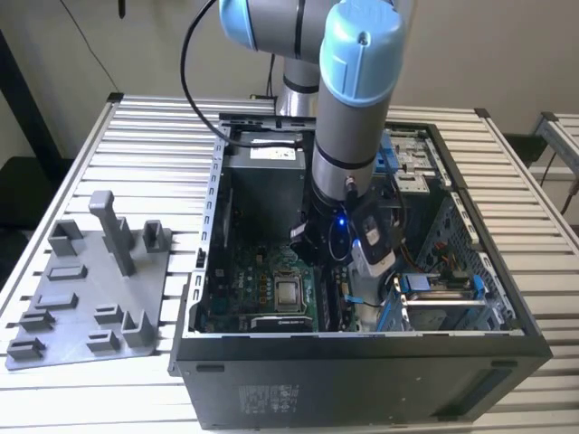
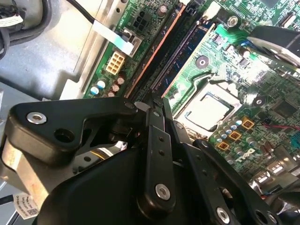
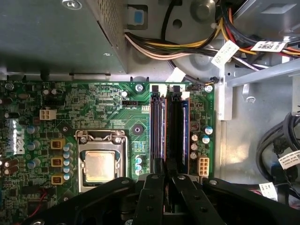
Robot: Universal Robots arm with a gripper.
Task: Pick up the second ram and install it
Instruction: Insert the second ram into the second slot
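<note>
The second ram (image 3: 158,126) is a thin dark stick seen edge-on, with an orange-tinted edge (image 2: 157,51). It lies along the motherboard slot nearer the processor (image 3: 99,166). My gripper (image 3: 165,174) is shut on its near part, the two fingers pressed close together (image 2: 151,101). I cannot tell whether the stick is fully seated. A second long black slot with a blue side (image 3: 177,126) runs right beside it. In the exterior view the arm's wrist (image 1: 339,226) reaches down into the open computer case (image 1: 362,362).
The grey fixture plate (image 1: 86,289) with upright blocks lies on the slatted table at the exterior view's left. Inside the case are the power supply (image 3: 51,33), bundled cables (image 3: 187,47) and a drive cage (image 1: 443,298), all close around the arm.
</note>
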